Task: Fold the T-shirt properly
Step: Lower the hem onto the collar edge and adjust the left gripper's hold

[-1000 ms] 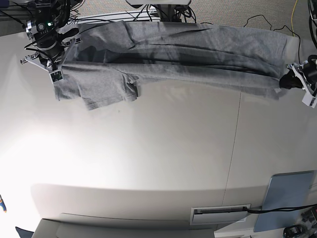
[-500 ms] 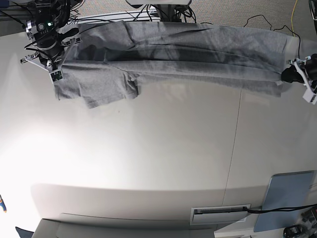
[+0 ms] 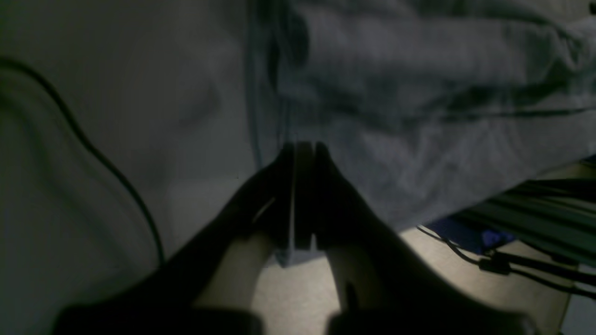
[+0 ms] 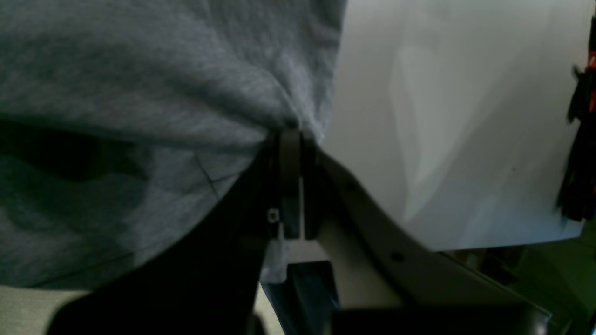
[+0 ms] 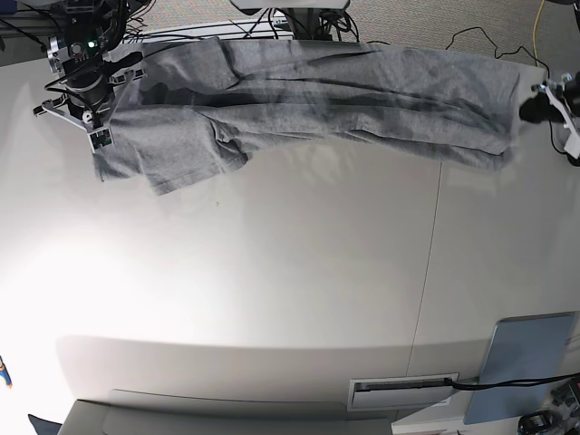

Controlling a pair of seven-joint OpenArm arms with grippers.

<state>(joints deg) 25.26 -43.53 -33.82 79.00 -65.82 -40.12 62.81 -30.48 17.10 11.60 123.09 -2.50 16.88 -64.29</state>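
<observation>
The T-shirt (image 5: 308, 95) is stretched in a long band along the far edge of the desk (image 5: 299, 272), spread out between the two arms. At the left end of the T-shirt in the base view, the right end effector (image 5: 101, 122) has its jaws pressed together on the cloth; the right wrist view shows the grey fabric (image 4: 139, 93) bunching into the closed tips (image 4: 291, 135). Just below that grip a sleeve (image 5: 172, 154) hangs down and lies on the desk. The middle of the T-shirt runs in long, dark creases. At the right end of the T-shirt, the left end effector (image 5: 535, 104) is shut but clear of the cloth; the left wrist view shows its dark fingers (image 3: 300, 158) closed on nothing. The desk below the T-shirt is white, with a seam running down it right of centre. A pale blue board (image 5: 526, 362) sits at the desk's near right corner. Beyond the T-shirt lie carpet and cables (image 5: 299, 23).
</observation>
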